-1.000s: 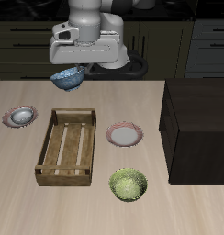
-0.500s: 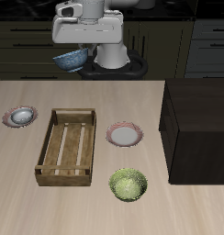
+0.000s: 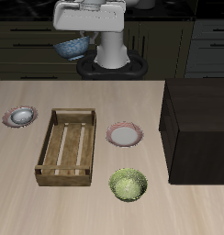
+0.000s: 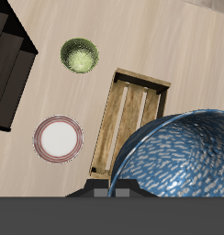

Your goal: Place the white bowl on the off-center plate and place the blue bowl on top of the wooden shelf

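End effector [image 3: 75, 39] fingers gripping blue bowl [image 4: 178, 156]

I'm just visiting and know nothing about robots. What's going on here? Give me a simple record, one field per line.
gripper: high above the table's back, shut on the blue bowl
blue bowl: held in the air, speckled inside
white bowl: sitting on the off-center plate
other plate: empty, between the wooden crate and the wooden shelf
wooden crate: slatted, empty
green bowl: on the table near its front edge
wooden shelf: dark, nothing seen on its top
left to do: blue bowl onto the shelf
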### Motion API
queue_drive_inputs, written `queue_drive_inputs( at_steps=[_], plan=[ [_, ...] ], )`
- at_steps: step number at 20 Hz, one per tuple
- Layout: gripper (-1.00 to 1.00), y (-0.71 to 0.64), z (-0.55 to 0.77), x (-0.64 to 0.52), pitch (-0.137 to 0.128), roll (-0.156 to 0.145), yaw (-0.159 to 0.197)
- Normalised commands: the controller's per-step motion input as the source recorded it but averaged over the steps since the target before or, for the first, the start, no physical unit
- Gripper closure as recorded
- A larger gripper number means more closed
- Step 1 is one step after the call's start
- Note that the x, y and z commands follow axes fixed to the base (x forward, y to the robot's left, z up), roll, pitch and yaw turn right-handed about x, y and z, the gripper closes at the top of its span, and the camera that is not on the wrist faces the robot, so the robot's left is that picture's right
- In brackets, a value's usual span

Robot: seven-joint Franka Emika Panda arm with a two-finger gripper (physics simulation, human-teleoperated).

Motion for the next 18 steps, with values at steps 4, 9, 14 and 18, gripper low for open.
queue_drive_inputs(
  at_steps=[4, 9, 14, 18],
  plan=[
    [1.0, 0.17, 0.01, 0.19, 0.023, -0.007, 0.015],
    [1.0, 0.4, 0.18, 0.16, -0.009, 0.045, -0.001],
    [1.0, 0.49, 0.21, 0.16, -0.017, 0.05, 0.001],
    [1.0, 0.38, 0.1, 0.09, -0.006, 0.056, 0.017]
  ],
)
